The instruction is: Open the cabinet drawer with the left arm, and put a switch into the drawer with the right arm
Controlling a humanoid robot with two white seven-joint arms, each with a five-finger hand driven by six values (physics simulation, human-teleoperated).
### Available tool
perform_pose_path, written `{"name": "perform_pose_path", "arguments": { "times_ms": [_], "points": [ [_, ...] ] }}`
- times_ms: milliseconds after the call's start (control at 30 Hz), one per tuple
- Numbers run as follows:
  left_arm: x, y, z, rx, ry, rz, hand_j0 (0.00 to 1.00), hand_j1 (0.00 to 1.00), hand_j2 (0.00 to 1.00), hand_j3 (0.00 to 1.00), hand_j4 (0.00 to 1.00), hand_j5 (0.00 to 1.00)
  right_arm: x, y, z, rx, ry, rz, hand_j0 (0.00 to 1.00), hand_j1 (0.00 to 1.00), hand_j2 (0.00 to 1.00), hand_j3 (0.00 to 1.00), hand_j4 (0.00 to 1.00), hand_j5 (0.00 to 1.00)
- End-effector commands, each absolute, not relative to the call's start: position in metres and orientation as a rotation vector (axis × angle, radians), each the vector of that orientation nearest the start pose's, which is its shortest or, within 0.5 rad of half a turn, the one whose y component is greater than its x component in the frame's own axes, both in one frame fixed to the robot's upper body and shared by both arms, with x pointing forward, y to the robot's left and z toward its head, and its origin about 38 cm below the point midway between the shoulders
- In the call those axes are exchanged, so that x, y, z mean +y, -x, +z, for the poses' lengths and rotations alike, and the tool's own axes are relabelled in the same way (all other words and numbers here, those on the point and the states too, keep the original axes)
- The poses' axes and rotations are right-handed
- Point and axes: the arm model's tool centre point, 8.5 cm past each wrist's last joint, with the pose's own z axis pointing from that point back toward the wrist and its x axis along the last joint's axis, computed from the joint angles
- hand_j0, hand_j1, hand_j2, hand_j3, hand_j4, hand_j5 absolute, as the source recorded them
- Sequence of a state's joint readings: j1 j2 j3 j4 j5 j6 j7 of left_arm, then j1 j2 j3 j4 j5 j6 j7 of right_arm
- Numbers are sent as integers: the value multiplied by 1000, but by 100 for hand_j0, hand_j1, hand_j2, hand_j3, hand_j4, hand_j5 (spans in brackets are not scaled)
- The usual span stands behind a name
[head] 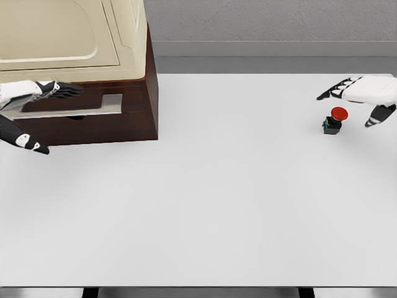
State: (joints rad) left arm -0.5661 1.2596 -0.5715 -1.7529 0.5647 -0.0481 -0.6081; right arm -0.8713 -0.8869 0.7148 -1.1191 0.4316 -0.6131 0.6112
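A dark brown cabinet with a cream top stands at the table's far left. Its drawer front carries a grey metal handle. My left hand is at the left edge in front of the drawer, fingers spread around the handle's left end, holding nothing. A small switch with a red button on a black base sits on the table at the far right. My right hand hovers just above and right of the switch, fingers spread open, not touching it.
The white table stretches wide between cabinet and switch. A grey wall runs behind the table's far edge. The table's front edge lies near the bottom of the view.
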Motion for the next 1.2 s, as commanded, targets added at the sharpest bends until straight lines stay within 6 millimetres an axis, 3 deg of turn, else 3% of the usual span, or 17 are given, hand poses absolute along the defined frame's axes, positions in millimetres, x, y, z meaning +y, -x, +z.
{"name": "perform_pose_path", "arguments": {
  "times_ms": [0, 133, 333, 467, 700, 1167],
  "points": [
    [372, -379, 300, -1294, 29, -1339, 100, 100, 100, 100, 100, 100, -404, -484, 235, -1039, 565, 2005, 100, 100, 100, 100, 100, 100],
    [372, -385, 288, -1288, -67, -1340, 100, 100, 100, 100, 100, 100, -402, -488, 229, -1016, 561, 2011, 100, 100, 100, 100, 100, 100],
    [375, -387, 284, -1280, -77, -1330, 100, 100, 100, 100, 100, 100, -402, -493, 222, -983, 554, 2012, 100, 100, 100, 100, 100, 100],
    [378, -385, 271, -1232, -90, -1351, 100, 100, 100, 100, 100, 100, -402, -493, 217, -971, 544, 2014, 100, 100, 100, 100, 100, 100],
    [378, -384, 264, -1221, -86, -1348, 100, 100, 100, 100, 100, 100, -407, -497, 215, -954, 543, 1992, 100, 100, 100, 100, 100, 100],
    [381, -372, 264, -1221, -62, -1415, 100, 100, 100, 100, 100, 100, -394, -501, 208, -959, 520, 2012, 100, 100, 100, 100, 100, 100]
  ]
}}
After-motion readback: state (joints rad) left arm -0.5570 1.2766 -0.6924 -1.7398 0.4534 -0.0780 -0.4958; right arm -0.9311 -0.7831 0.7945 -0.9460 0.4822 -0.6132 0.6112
